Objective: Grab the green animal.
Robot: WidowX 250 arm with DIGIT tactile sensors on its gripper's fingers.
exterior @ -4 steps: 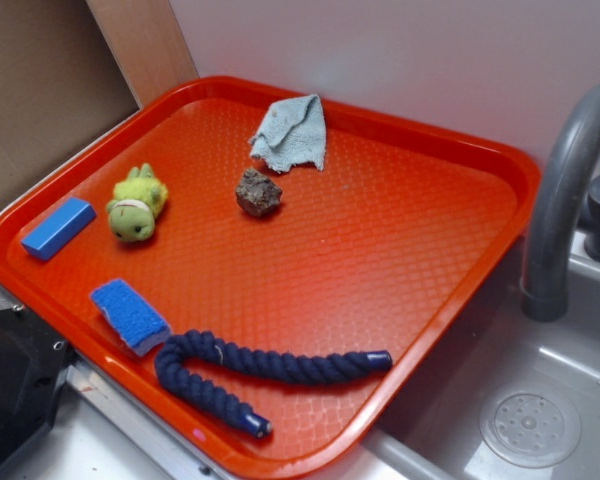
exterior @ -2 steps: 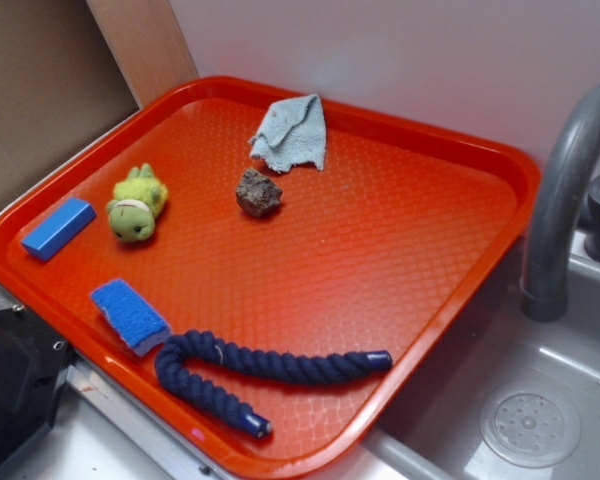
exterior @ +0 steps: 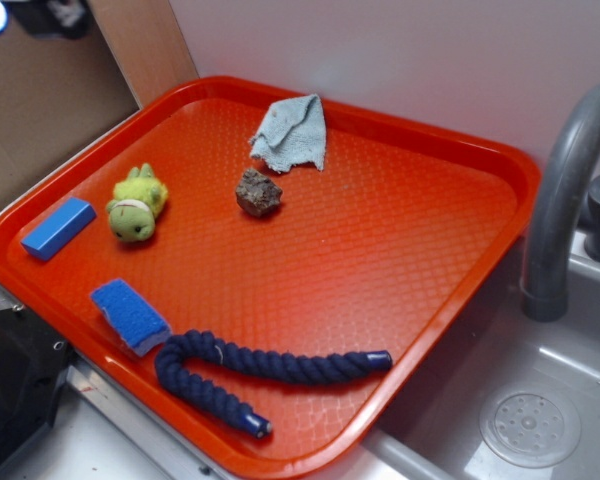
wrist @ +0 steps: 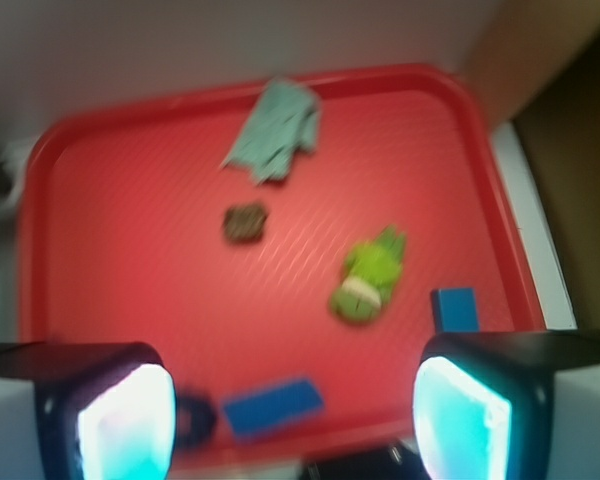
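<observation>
Green animal [exterior: 135,207] lies on the red tray [exterior: 430,250] near its left rim, between blue block [exterior: 58,227] and brown rock [exterior: 257,192], touching neither. Bare tray surface surrounds it. Gripper [wrist: 290,410] hangs high above, fingers spread, empty.

Fuzzy green animal [exterior: 135,207] on tray's left

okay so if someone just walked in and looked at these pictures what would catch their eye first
The big bright red tray fills the scene, next to a grey sink and faucet on the right. On its left side the yellow-green plush animal stands out beside a blue block, with a dark blue rope along the near edge. From the wrist view, the gripper hangs wide open above the tray.
</observation>
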